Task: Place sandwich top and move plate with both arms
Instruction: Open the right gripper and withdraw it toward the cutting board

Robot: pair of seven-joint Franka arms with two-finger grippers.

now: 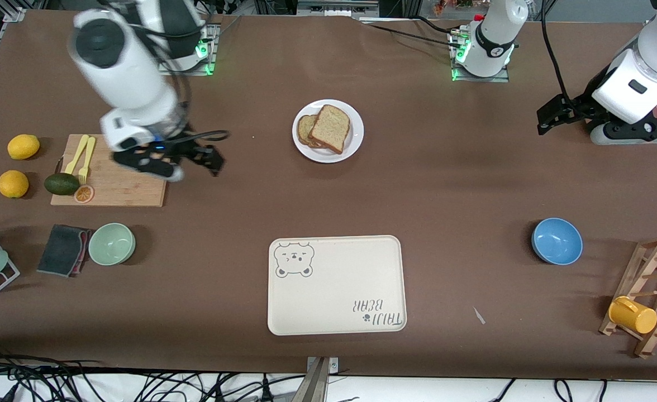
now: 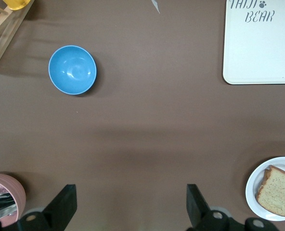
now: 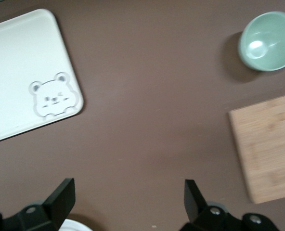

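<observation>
Fingers of both arms spread, well apart from sandwich top.

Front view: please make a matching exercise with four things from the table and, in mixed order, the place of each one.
Things:
1. sandwich top
2. avocado
3. yellow cup
4. blue bowl

Places:
A. on the wooden rack
B. on the bare table, toward the left arm's end
C. on the plate, over another slice
D. at the edge of the cutting board

Pairs: 1-C, 2-D, 3-A, 4-B
</observation>
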